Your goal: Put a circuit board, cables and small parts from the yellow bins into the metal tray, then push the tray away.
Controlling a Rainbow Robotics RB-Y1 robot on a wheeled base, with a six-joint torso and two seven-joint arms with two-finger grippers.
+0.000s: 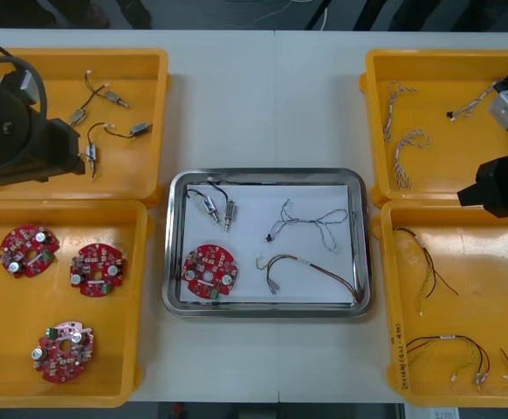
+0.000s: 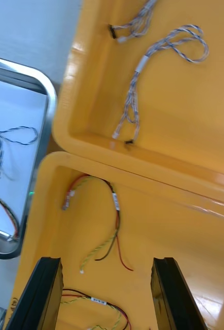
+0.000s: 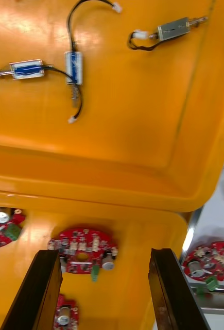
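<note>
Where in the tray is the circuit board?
In the front view, the circuit board lies in the near-left corner of the metal tray, with the small metal parts just beyond it.

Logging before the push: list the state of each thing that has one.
Shiny metal tray: loaded, between the bins
Round red circuit board: flat in tray
Small metal parts: in tray
Twisted blue and white cable: in tray
Red and yellow cable: in tray
Left gripper: open, empty, over left yellow bins
Right gripper: open, empty, over right yellow bins
</note>
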